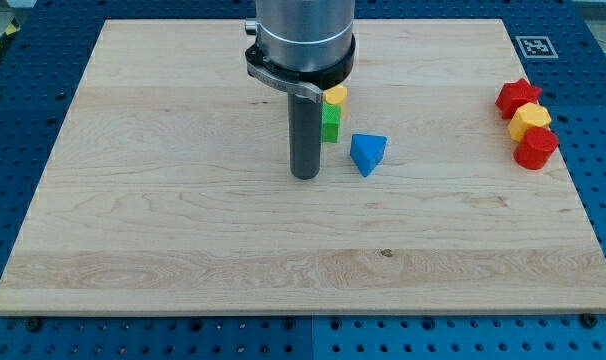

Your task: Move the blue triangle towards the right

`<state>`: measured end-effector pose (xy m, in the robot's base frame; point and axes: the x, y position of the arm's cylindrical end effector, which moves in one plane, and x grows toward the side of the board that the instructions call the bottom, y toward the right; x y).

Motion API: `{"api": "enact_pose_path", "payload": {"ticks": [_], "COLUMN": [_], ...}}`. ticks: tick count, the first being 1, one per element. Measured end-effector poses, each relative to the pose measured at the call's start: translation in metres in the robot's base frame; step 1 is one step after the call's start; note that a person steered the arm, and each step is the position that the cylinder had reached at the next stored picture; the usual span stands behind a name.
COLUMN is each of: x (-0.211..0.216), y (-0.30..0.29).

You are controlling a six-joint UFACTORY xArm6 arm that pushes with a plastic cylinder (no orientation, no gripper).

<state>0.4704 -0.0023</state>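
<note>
The blue triangle (368, 153) lies on the wooden board (183, 230), a little right of the board's middle. My tip (305, 176) stands on the board just to the view's left of the blue triangle, with a small gap between them. A green block (330, 123) with a yellow block (335, 95) behind it sits right next to the rod, partly hidden by it, above and left of the blue triangle.
At the board's right edge stands a cluster: a red star-shaped block (516, 96), a yellow block (530, 119) and a red block (535, 148). A fiducial marker (534, 46) is at the top right corner.
</note>
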Motion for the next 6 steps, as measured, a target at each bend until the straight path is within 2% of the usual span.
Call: {"api": "enact_pose_path", "payload": {"ticks": [6], "x": [-0.012], "y": [0.073]}}
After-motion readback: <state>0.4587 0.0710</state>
